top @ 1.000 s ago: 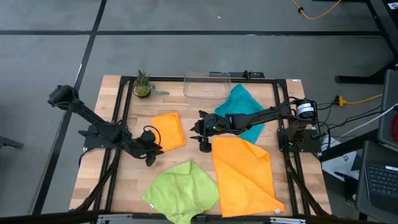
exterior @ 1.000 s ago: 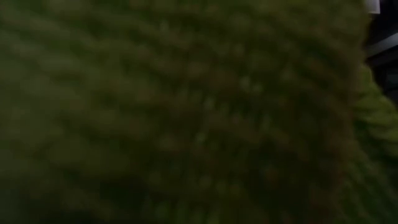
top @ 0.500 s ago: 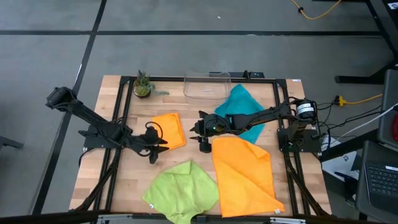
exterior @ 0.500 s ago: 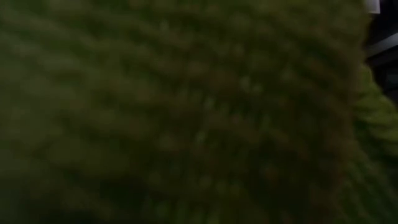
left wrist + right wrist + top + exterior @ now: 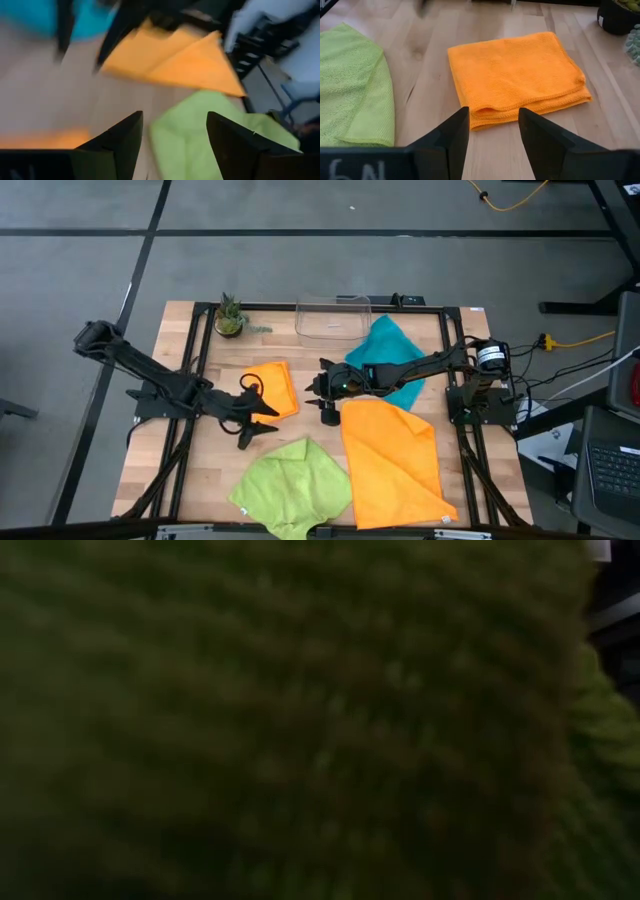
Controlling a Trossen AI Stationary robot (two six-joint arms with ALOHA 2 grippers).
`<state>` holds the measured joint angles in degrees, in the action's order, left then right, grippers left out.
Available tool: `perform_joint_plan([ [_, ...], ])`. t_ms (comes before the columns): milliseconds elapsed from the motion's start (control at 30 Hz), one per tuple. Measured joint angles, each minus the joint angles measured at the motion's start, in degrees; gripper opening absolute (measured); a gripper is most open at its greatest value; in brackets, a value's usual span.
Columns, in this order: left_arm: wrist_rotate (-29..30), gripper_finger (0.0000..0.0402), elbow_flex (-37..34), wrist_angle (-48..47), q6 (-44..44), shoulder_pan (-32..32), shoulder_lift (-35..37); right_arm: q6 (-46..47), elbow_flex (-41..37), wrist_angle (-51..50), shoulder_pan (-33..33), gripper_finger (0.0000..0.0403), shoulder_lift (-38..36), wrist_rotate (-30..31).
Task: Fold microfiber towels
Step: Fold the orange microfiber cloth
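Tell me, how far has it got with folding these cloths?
One looks done: the small orange towel lies folded in a neat stack. Nothing is held right now. The left gripper hangs open between it and the lime green towel; the right gripper is open beside the folded one. Left to do: the green towel, the large orange towel and the teal towel, all lying loose.

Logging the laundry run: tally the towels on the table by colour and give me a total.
Orange towels: 2, one folded and one spread out
Green towel: 1
Teal towel: 1
Total: 4 towels
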<state>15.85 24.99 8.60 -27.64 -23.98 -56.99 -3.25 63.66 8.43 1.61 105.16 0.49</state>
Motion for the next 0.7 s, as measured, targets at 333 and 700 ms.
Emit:
perform_joint_plan([
  [333,13.0,0.0213,16.3,-39.4,0.9,-4.8,-3.0,-0.2,0.0,0.3,0.0,0.0174,0.0,-0.2],
  [700,10.0,0.0213,16.2,-48.7,-10.8,-7.8,-19.1,-4.8,0.0,1.3,0.0,0.0174,0.0,-1.9],
])
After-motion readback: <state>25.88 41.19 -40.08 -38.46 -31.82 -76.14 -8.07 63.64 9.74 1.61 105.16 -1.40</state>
